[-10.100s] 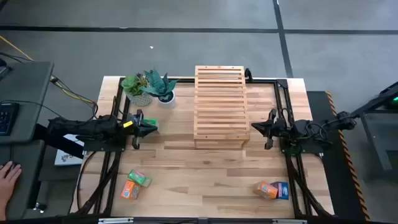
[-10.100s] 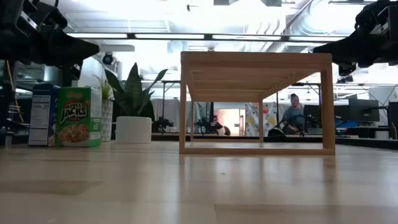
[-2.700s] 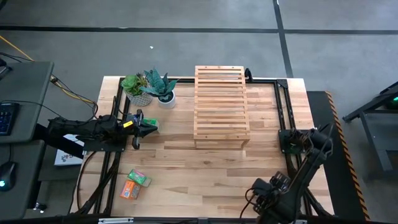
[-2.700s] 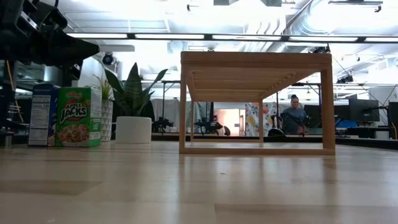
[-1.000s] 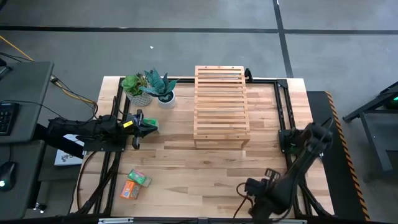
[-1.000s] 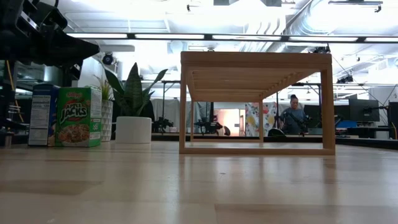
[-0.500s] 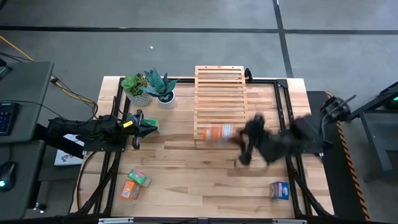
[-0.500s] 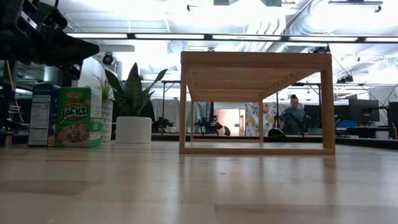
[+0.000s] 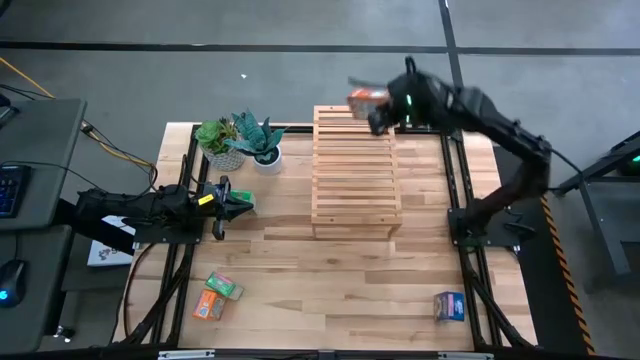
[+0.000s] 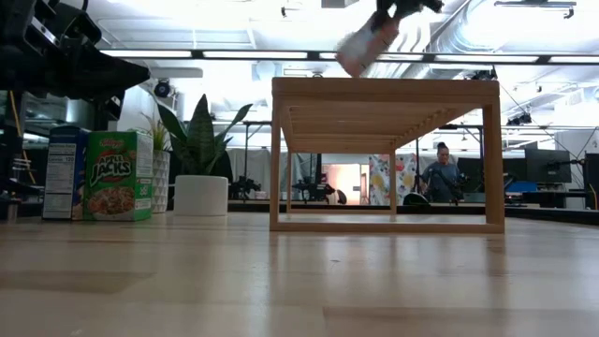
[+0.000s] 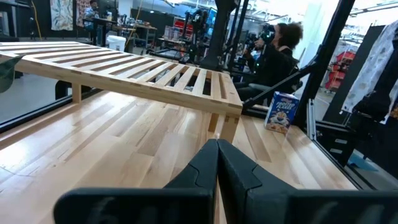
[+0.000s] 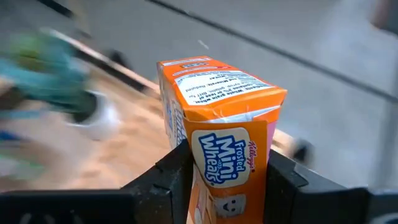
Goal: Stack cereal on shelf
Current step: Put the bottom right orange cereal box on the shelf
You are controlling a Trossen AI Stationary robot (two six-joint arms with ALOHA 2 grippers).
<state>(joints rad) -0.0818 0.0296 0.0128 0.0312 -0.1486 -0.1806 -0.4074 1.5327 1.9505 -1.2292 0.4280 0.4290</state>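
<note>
An orange cereal box [image 12: 224, 118] is in my right gripper [image 12: 225, 186], high over the far end of the slatted wooden shelf [image 9: 355, 165]. In the low view the box [image 10: 363, 41] hangs tilted above the shelf's top [image 10: 384, 89]. My left gripper [image 11: 217, 152] is shut on nothing and waits left of the shelf, above a green box [image 10: 117, 175] and a blue box [image 10: 64, 173] that stand upright on the table. A green box [image 9: 225, 287] and an orange box [image 9: 208, 306] lie near the near left corner. Another blue box [image 9: 449, 306] stands near the near right corner. My right gripper pinches the orange box between its two fingers [image 12: 177, 171], one on each narrow side [image 12: 179, 134]. The printed top end [image 12: 217, 81] sticks out past the fingers. The box is lifted clear of the shelf and is tilted in the low view.
Two potted plants [image 9: 240, 140] stand at the far left beside the shelf. Black frame rails [image 9: 455, 180] run along the table's left and right sides. Bare tabletop [image 9: 330, 280] lies between the shelf and the near edge. A person [image 10: 440, 178] sits in the room behind.
My right gripper has come up from the near right corner with the orange box. It has swung fast past the shelf's near end toward the far edge. It now holds the box high over the shelf's far end. The blue box stays at the near right corner.
</note>
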